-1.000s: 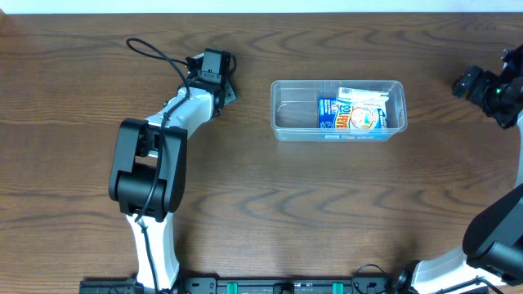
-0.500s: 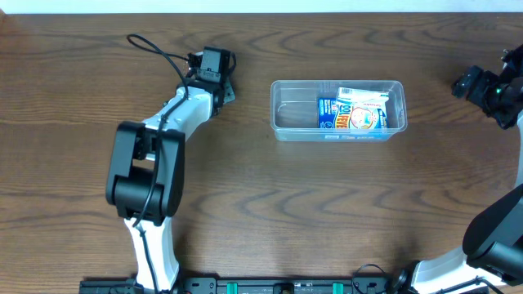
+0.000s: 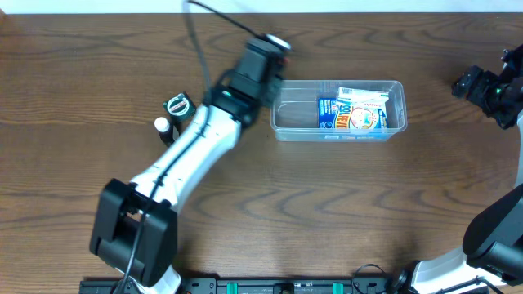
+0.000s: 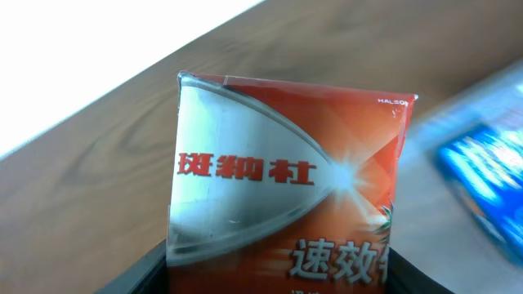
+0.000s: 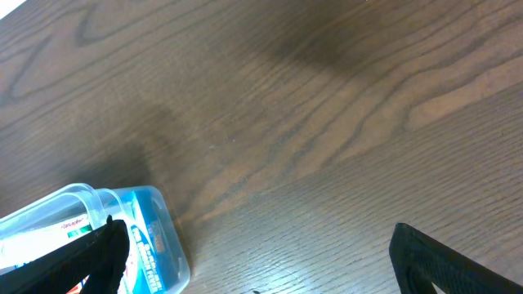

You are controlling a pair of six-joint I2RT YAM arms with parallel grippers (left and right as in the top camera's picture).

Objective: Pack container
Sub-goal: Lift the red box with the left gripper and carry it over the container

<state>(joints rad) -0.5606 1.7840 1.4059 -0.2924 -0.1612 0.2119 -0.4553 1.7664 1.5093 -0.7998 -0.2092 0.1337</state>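
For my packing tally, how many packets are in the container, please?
2 in the container: a blue packet mid-bin, a white packet just right of it. Others may hide underneath.

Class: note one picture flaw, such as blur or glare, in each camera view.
Overhead: left gripper smeared. Left wrist: red packet sharp, blue packet blurred, upper-left corner blown white. Right wrist: table grain crisp.

The left arm (image 3: 188,151) is stretched up and to the right. The left gripper (image 3: 270,51) is closed on an orange packet (image 4: 286,163). The right arm (image 3: 500,219) is bent, and the right gripper (image 5: 257,233) is spread wide.
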